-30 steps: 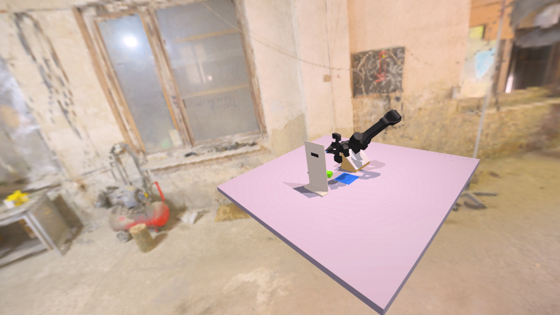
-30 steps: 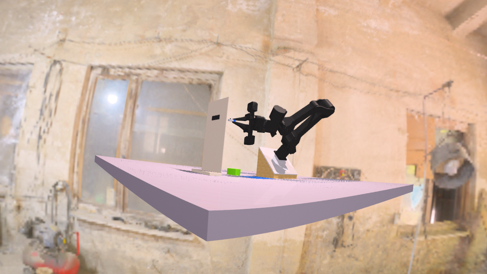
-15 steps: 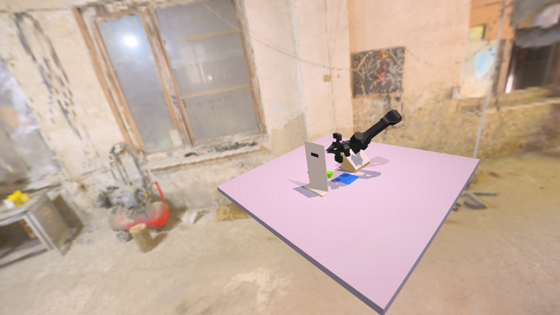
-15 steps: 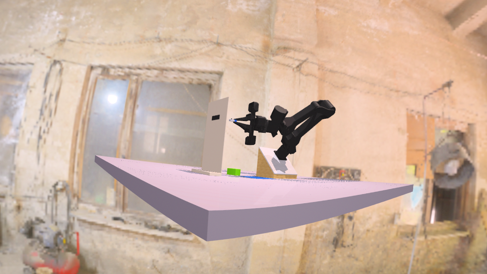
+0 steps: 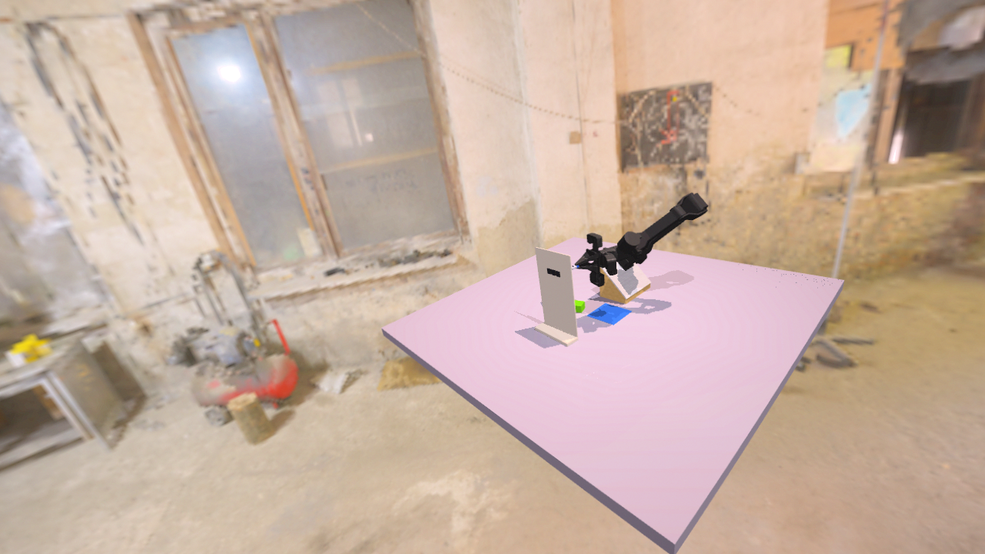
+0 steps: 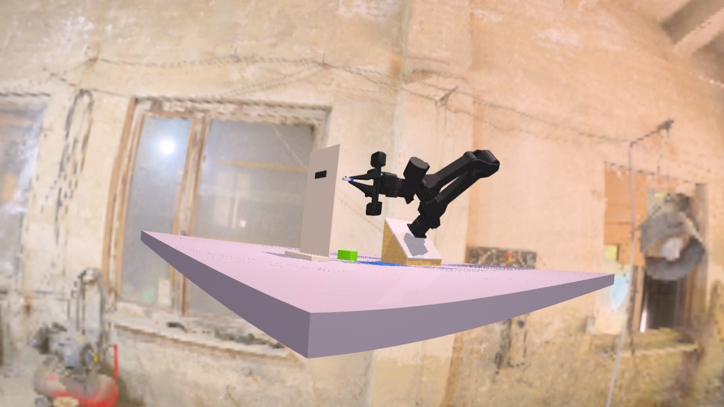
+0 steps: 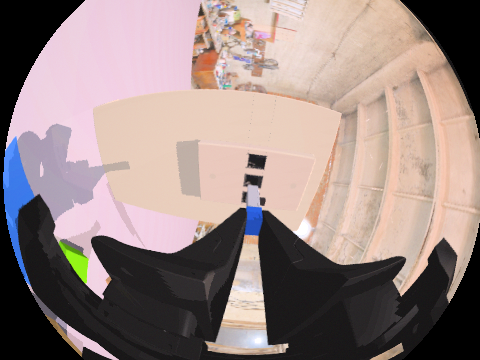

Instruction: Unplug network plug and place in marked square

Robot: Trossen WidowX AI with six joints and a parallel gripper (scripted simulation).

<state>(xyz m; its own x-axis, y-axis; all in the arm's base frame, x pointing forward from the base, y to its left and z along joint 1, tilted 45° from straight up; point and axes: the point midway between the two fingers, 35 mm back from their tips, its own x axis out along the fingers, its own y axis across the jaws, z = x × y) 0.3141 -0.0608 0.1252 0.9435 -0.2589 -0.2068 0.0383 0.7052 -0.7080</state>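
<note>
My gripper (image 5: 579, 264) (image 6: 351, 179) (image 7: 252, 215) is shut on the small blue network plug (image 5: 574, 265) (image 6: 347, 178) (image 7: 254, 215), which has a grey tip. It holds the plug level in the air, a short way off the face of the upright beige panel (image 5: 555, 303) (image 6: 318, 212) (image 7: 290, 174). The plug is outside the dark socket (image 5: 552, 270) (image 6: 320, 174) (image 7: 256, 160) and in line with it. The blue marked square (image 5: 610, 315) (image 6: 375, 262) (image 7: 11, 174) lies on the pink table (image 5: 619, 413) (image 6: 354, 319) (image 7: 134, 27), below and behind the gripper.
A small green block (image 5: 579, 305) (image 6: 347, 255) (image 7: 74, 262) lies on the table between the panel's foot and the blue square. The arm stands on a wooden wedge base (image 5: 615, 292) (image 6: 393, 245) behind the square.
</note>
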